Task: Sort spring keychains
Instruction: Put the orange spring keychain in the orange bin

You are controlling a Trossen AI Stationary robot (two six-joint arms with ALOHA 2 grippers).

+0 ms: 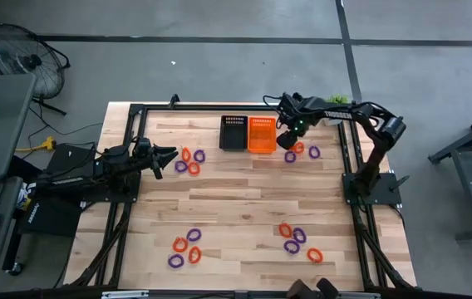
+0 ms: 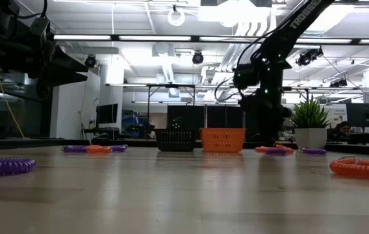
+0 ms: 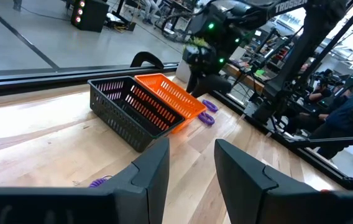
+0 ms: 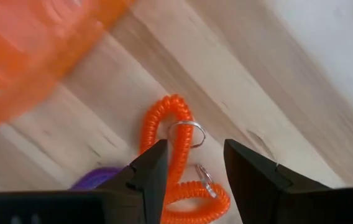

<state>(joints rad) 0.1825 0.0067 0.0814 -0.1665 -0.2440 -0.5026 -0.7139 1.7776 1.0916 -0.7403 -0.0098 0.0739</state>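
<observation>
The right hand [image 4: 192, 165] gaped empty over an orange keychain [image 4: 175, 155] whose metal rings only its wrist view showed; the left hand [image 1: 163, 158] waited open at mid-left overhead.

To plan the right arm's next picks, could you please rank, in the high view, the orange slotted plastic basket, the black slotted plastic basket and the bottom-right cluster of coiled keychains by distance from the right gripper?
From the right gripper:
1. Orange slotted plastic basket, just beside it.
2. Black slotted plastic basket, beyond the orange one.
3. Bottom-right cluster of coiled keychains, across the table.
</observation>
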